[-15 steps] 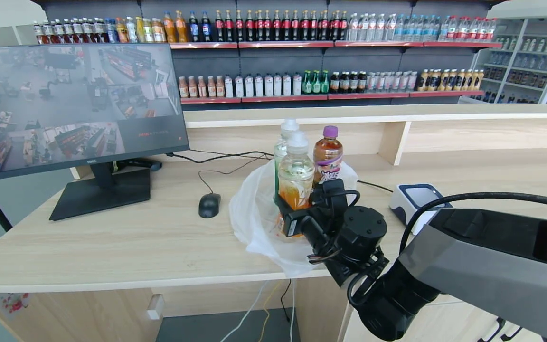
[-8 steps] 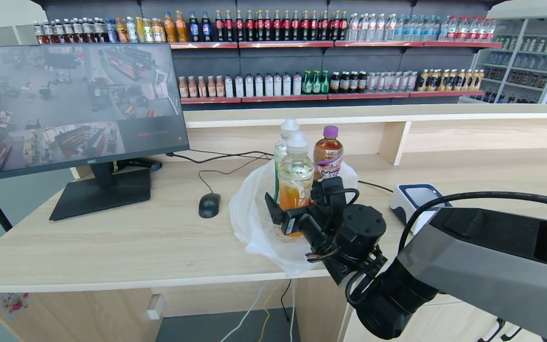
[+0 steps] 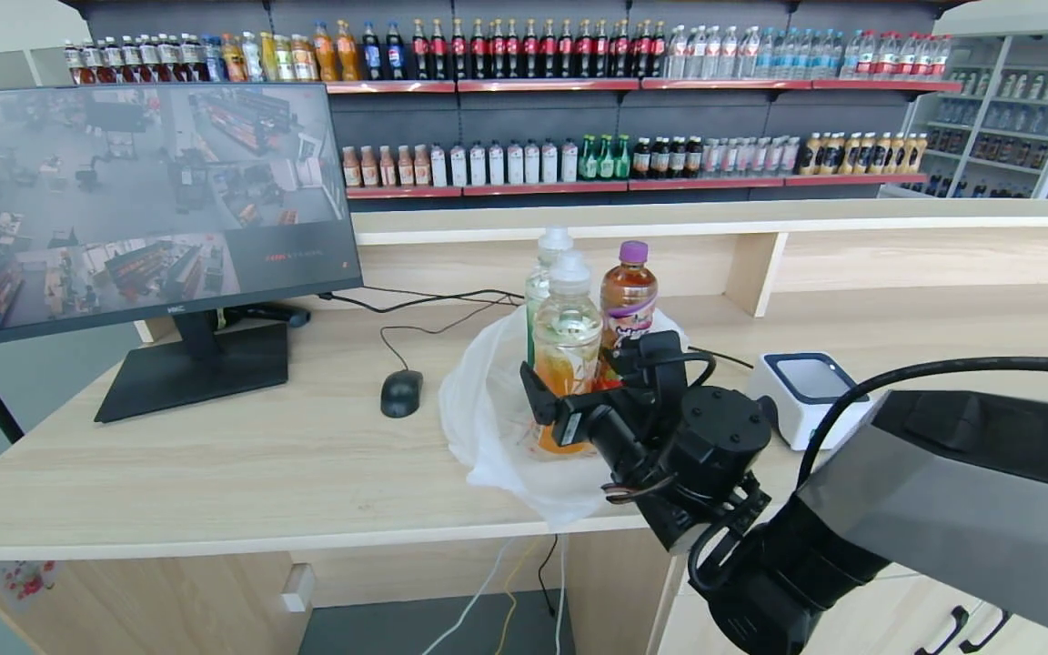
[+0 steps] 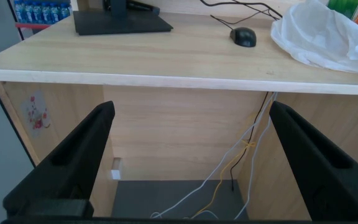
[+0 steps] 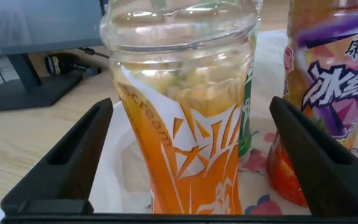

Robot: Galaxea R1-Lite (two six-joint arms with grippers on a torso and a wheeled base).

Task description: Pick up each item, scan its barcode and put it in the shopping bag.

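Three drink bottles stand upright in the white shopping bag (image 3: 488, 428) on the wooden counter. They are an orange-label bottle (image 3: 567, 341) with a white cap, a purple-cap bottle (image 3: 629, 291), and a green-label bottle (image 3: 544, 264) behind them. My right gripper (image 3: 583, 391) is open at the orange-label bottle (image 5: 185, 130), whose lower body sits between the spread fingers (image 5: 67, 162) without being gripped. The purple-cap bottle (image 5: 328, 93) stands beside it. My left gripper (image 4: 191, 180) hangs open below the counter's front edge, facing the cabinet.
A white barcode scanner (image 3: 806, 387) sits on the counter right of the bag. A monitor (image 3: 142, 200), a black mouse (image 3: 401, 393) and cables (image 3: 433, 300) lie to the left. A raised ledge (image 3: 724, 223) runs behind, with stocked shelves beyond. Wires (image 4: 247, 155) hang under the counter.
My right gripper, partly closed around the orange-label bottle a second ago, has opened and shifted slightly right and back. The bottle stays standing in the bag.
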